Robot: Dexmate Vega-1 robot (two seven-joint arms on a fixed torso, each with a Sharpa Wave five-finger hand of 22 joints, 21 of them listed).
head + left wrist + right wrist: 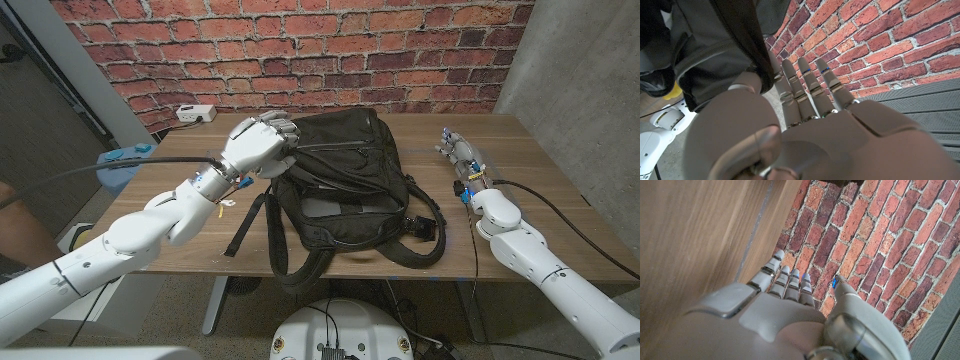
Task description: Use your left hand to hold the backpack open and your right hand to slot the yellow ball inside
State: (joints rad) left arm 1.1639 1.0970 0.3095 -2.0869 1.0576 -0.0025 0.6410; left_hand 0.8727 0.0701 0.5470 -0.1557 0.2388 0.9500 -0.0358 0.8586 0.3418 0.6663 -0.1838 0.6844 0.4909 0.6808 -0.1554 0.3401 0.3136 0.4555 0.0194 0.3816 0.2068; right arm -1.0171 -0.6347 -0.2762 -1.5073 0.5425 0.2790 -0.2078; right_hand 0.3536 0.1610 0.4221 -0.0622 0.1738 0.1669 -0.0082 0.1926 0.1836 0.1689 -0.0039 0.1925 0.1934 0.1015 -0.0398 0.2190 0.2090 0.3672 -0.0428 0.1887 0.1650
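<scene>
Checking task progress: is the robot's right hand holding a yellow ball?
No: in the head view the right hand is above the wooden table, apart from the black backpack, with nothing in it.

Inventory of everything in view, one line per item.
backpack: one, black, middle of the table
table: one, wooden, under everything
power strip: one, white, table's far left corner
brick wall: one, red, behind the table
yellow thing: one, mostly hidden by the backpack; cannot tell what
left robot hand: one, grey, holds the backpack's far left edge
right robot hand: one, grey, table's right side, holds nothing
</scene>
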